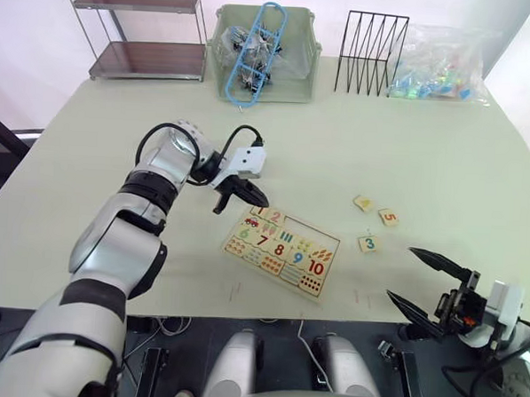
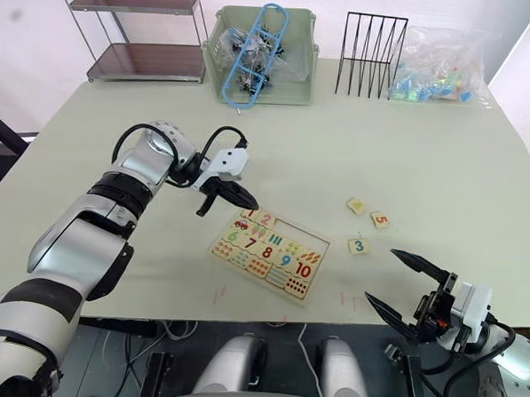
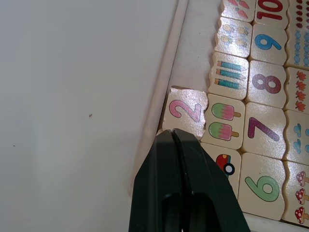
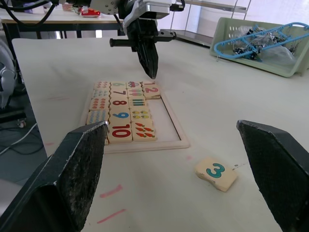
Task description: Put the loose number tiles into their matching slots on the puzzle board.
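left wrist view, left gripper (image 3: 175, 137) clenched, tip above 2 tile (image 3: 186, 110), right gripper (image 1: 428, 280) spread wide

Free room around the puzzle board (image 1: 281, 250). The table (image 1: 116, 155) lies bare on the board's left side and between the board and the far row of objects. The left gripper (image 1: 247, 194), fingers closed together, stands over the board's far left corner above the 2 tile (image 3: 186, 111) and blocks that corner. Right of the board, three loose tiles interrupt the surface: the 3 tile (image 1: 367, 244), the 5 tile (image 1: 388, 216) and a third tile (image 1: 363, 203). The right gripper (image 1: 429, 283), fingers spread, hangs off the near table edge, right of the board. Well beyond the board stand a wire shelf (image 1: 140, 32), a green bin (image 1: 264, 52), a black wire rack (image 1: 370, 53) and a plastic bag (image 1: 441, 65).
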Robot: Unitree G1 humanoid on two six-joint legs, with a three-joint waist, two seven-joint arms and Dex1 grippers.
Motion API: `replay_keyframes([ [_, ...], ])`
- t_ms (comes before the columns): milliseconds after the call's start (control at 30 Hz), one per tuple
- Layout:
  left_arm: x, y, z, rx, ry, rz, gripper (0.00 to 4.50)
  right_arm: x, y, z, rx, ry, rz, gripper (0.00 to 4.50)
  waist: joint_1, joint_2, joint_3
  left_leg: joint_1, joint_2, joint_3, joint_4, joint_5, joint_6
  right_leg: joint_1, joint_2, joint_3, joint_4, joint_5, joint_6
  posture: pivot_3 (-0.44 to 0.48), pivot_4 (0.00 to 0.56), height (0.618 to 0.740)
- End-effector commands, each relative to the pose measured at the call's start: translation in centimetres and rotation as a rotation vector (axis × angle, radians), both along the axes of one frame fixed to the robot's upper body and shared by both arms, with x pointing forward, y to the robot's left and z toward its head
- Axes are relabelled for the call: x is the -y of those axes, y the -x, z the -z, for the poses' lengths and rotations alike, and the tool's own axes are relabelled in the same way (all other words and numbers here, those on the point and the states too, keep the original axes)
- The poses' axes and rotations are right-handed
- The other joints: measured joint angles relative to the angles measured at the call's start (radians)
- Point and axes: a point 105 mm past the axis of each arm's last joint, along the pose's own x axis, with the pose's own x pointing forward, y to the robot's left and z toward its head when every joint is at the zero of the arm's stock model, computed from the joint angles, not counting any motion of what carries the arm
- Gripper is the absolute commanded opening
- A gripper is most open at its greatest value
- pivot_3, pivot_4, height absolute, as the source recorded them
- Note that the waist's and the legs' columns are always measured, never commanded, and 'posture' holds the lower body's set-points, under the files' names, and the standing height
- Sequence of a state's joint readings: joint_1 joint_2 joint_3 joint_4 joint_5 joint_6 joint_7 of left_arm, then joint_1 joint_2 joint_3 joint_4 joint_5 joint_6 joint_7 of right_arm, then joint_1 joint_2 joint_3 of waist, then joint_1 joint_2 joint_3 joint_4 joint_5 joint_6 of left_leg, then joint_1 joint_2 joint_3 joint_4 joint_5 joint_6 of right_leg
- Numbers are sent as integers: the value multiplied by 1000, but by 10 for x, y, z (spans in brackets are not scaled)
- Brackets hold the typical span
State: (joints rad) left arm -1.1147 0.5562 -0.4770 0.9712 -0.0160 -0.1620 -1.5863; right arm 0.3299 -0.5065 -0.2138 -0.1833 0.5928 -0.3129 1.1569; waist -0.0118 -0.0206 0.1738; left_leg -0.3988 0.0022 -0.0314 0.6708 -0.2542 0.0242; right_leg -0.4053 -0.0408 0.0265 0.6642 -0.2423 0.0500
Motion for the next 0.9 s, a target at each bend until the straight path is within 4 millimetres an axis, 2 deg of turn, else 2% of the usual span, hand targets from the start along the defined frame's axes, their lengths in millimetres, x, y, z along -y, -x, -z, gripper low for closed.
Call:
replay_keyframes([
  [33, -1, 1, -4, 6, -8, 24, 10, 2, 2, -12, 48, 8, 5, 4500, 0, 0, 0, 0, 0, 0, 0, 0, 0, 0, 0, 0, 0, 0, 0, 0, 150, 739],
  [900, -1, 2, 9, -2, -59, 43, 10, 0, 3, -12, 47, 9, 12, 4500, 0, 0, 0, 0, 0, 0, 0, 0, 0, 0, 0, 0, 0, 0, 0, 0, 150, 739],
])
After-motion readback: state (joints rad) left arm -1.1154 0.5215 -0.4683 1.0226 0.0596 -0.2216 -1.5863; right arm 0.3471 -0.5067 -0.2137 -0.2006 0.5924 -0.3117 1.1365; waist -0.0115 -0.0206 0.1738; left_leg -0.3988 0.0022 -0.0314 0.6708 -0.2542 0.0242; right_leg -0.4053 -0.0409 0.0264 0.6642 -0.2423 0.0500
